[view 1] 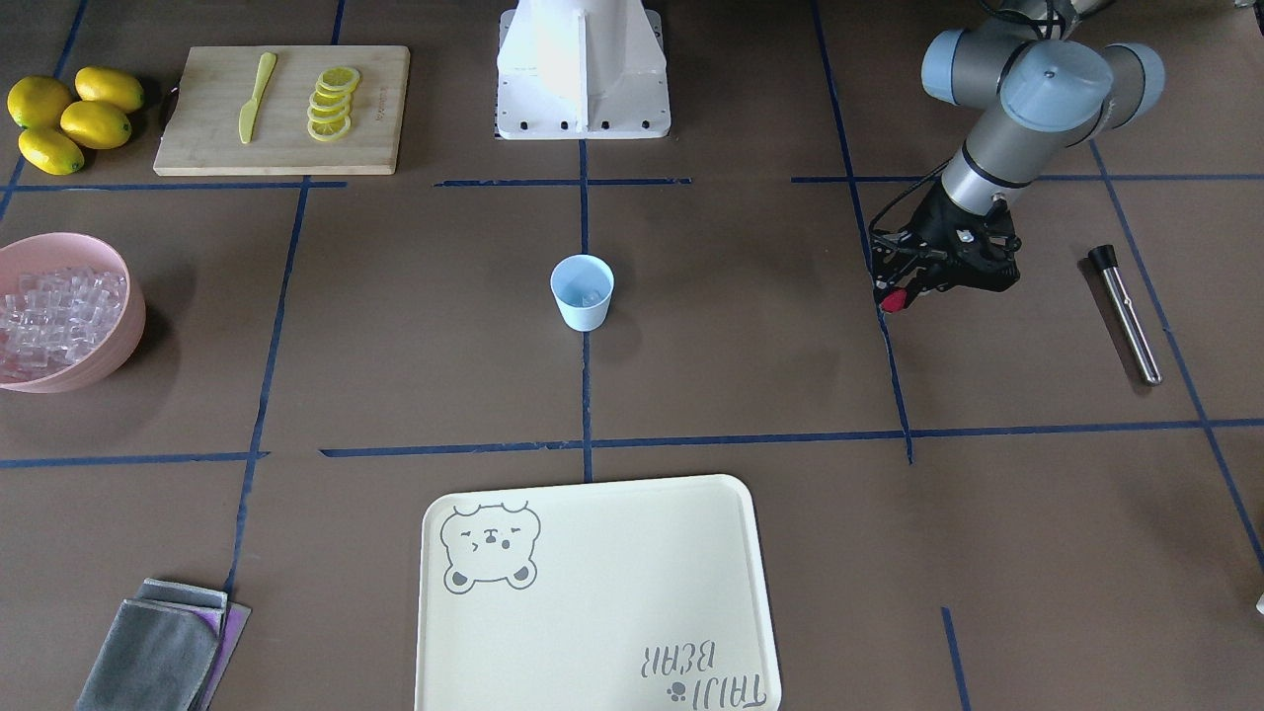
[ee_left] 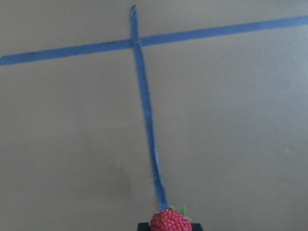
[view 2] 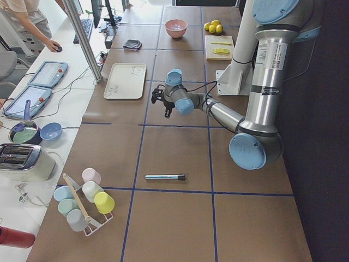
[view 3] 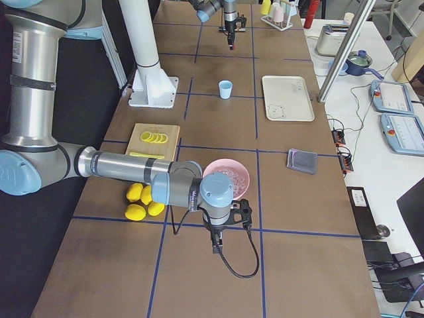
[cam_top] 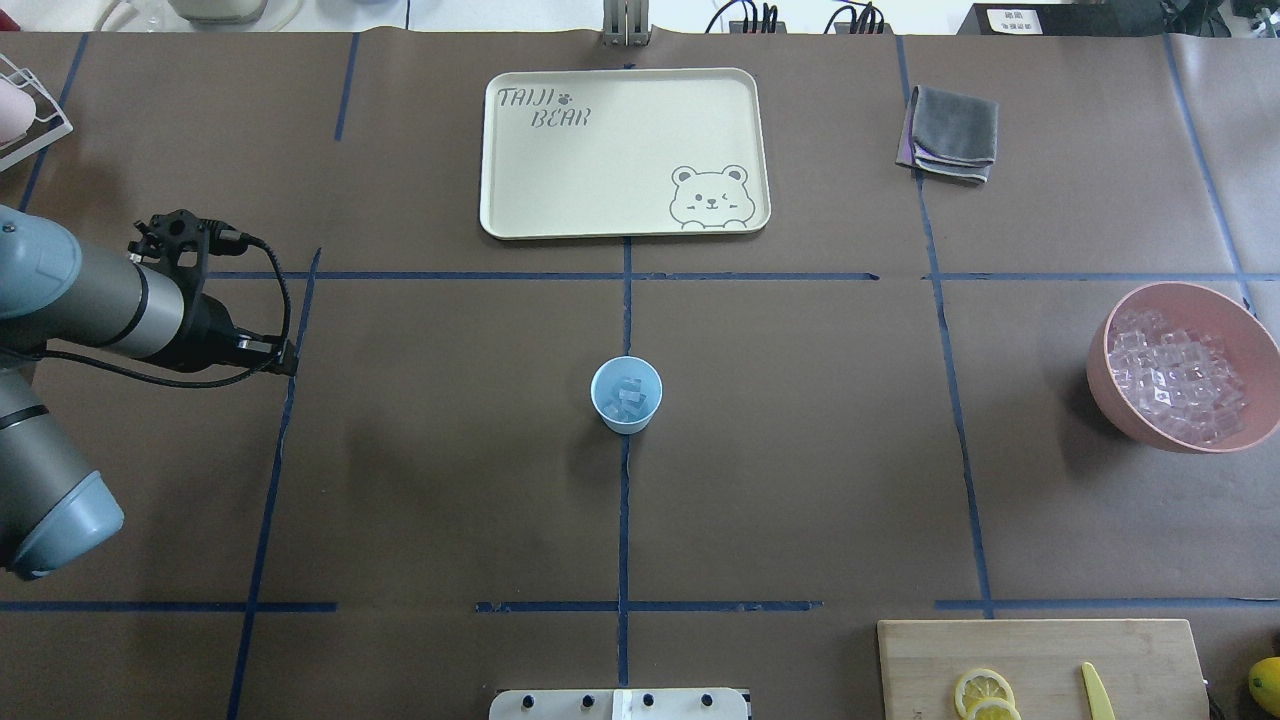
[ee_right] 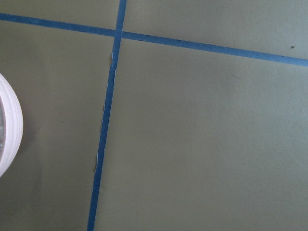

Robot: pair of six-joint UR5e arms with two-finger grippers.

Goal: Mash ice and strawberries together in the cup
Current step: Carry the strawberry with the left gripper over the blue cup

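The pale blue cup (view 1: 582, 291) stands upright at the table's middle, also in the overhead view (cam_top: 626, 394), with a few clear ice cubes (cam_top: 627, 397) in it. My left gripper (view 1: 892, 294) is shut on the red strawberry (view 1: 893, 300) and holds it above the table, well to the cup's side; the wrist view shows the strawberry (ee_left: 169, 222) with its green top between the jaws. My right gripper (view 3: 215, 246) shows only in the exterior right view, beside the pink bowl; I cannot tell whether it is open or shut.
A pink bowl (cam_top: 1108, 392) full of ice cubes (cam_top: 1175, 375) sits on the right. A metal rod with a black end (view 1: 1126, 314) lies beyond the left gripper. A cream tray (cam_top: 520, 200), grey cloth (cam_top: 953, 130), cutting board (view 1: 207, 148) with lemon slices and knife, and lemons (view 1: 74, 118) ring the table.
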